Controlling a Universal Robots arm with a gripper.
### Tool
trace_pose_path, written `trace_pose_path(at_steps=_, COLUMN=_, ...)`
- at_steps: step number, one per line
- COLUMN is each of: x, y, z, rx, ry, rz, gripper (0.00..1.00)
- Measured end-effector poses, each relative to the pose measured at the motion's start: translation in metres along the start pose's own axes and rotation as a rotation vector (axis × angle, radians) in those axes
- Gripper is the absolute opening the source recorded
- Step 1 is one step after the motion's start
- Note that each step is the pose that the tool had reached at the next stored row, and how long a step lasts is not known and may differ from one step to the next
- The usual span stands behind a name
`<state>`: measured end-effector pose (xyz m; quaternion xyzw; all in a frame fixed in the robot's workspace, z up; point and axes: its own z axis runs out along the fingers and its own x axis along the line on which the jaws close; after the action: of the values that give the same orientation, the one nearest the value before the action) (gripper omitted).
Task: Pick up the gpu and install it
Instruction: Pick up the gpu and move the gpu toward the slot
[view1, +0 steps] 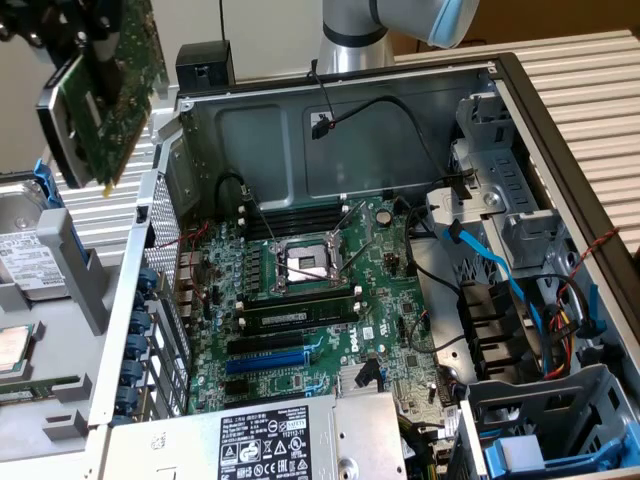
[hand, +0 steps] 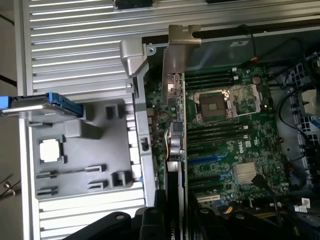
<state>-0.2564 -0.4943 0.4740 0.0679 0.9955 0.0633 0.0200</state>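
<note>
The gpu (view1: 110, 95) hangs in the air at the exterior view's upper left, outside the open computer case. Its green circuit board faces the camera and it is tilted. My gripper (view1: 88, 38) is shut on its upper part. In the wrist view the gpu (hand: 176, 125) appears edge-on, with its silver end bracket (hand: 179, 55) pointing away and its black shroud between my gripper (hand: 175, 222) fingers. It hovers over the case's side wall, above the edge of the large green motherboard (hand: 230, 140), touching nothing below.
The open case (view1: 250, 120) holds the motherboard (view1: 300, 290) with a bare CPU socket (view1: 305, 265) and blue expansion slots (view1: 265, 358). A silver power supply (view1: 270, 440) sits at the front. Cables and drive cages (view1: 520, 300) fill the right. A grey tray (hand: 95, 150) lies beside the case.
</note>
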Motion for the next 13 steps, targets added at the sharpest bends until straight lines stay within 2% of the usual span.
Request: trace_pose_path(at_steps=13, x=-0.052, y=0.0069, z=0.0025, rx=-0.0008, ry=0.0066, rz=-0.035, gripper=0.27)
